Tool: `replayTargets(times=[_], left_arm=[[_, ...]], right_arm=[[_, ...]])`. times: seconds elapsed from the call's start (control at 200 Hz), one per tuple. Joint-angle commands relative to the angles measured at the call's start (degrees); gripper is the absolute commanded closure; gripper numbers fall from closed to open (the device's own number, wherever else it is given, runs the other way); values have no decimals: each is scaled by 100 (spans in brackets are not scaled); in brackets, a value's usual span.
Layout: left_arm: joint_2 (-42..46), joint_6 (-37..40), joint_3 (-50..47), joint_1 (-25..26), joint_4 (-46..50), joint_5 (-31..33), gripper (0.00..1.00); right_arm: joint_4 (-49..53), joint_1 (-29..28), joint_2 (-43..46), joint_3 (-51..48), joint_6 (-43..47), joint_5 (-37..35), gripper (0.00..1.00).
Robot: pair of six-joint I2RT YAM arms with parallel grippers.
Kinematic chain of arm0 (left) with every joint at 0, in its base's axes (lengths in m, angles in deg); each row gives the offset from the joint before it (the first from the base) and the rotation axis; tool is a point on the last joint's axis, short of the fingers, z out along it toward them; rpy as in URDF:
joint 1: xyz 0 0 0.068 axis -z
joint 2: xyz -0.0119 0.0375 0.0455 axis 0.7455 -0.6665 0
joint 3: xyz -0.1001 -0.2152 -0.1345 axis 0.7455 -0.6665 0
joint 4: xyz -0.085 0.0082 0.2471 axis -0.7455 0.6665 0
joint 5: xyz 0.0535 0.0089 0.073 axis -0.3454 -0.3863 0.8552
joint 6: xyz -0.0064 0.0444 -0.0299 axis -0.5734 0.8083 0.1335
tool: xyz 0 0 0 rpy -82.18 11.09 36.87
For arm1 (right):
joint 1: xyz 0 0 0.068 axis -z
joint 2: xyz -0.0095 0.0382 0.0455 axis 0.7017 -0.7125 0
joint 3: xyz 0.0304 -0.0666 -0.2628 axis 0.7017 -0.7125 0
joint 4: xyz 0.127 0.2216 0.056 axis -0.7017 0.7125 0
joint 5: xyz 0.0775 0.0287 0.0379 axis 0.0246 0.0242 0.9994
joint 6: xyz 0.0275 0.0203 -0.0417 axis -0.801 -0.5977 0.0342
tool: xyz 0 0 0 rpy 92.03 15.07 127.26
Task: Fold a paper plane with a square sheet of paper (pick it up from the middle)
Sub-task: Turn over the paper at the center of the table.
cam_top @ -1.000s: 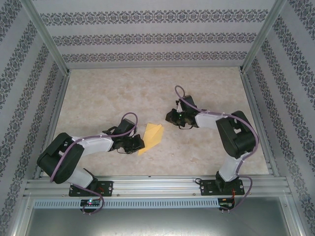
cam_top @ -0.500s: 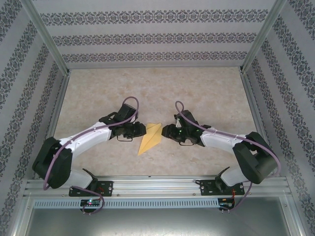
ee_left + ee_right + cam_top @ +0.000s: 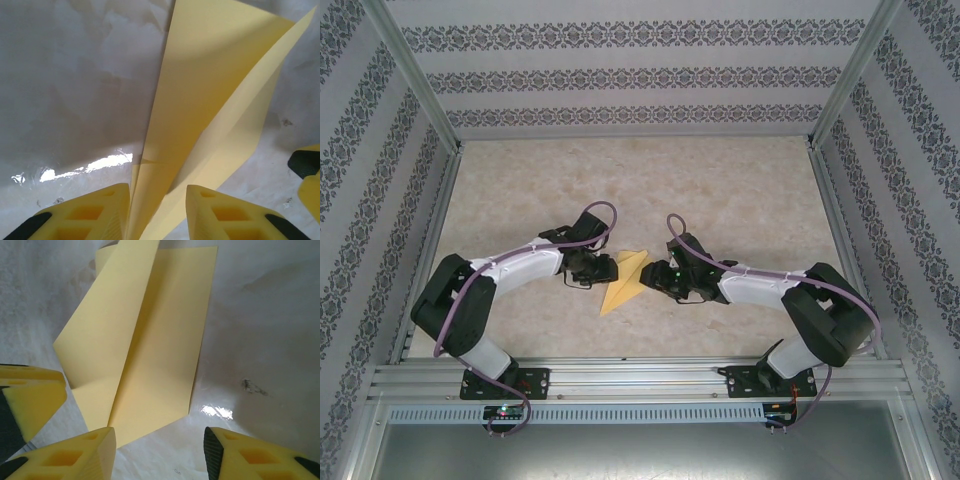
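Note:
The square sheet of paper lies folded as a slim yellow-orange paper plane [image 3: 625, 281] on the table, mid-front, its nose toward the near edge. My left gripper [image 3: 609, 268] is at its left side. In the left wrist view its jaws are open and straddle the raised centre fold of the plane [image 3: 210, 95], left gripper [image 3: 157, 212]. My right gripper [image 3: 656, 278] is at the plane's right side. It is open, and a flat wing of the plane [image 3: 150, 345] lies just ahead of the right gripper [image 3: 159, 452], not between its fingers.
The table top [image 3: 740, 200] is pale marbled vinyl, fenced by aluminium rails [image 3: 640, 375] and patterned walls. The other arm's yellow finger [image 3: 306, 172] shows at the right edge of the left wrist view, and likewise a finger [image 3: 30, 395] at the left of the right wrist view.
Both arms came in to the plane from either side, and both sets of jaws went from shut to open. The paper now looks narrower, with its centre fold raised.

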Motion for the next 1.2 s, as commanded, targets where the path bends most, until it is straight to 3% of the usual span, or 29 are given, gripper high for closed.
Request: replayTargets(times=[0.0, 0.355, 0.879, 1.194], left_arm=[[-162, 186, 125, -41, 112, -128, 64], [-434, 179, 133, -41, 290, 159, 69], [-715, 208, 158, -39, 185, -81, 75], [-733, 198, 142, -37, 149, -164, 75]], right_arm=[[-130, -62, -113, -50, -152, -111, 48], [-566, -191, -593, 153, -205, 212, 50], [-1041, -190, -782, 143, -638, 153, 54], [-807, -104, -876, 276, -711, -3, 55]])
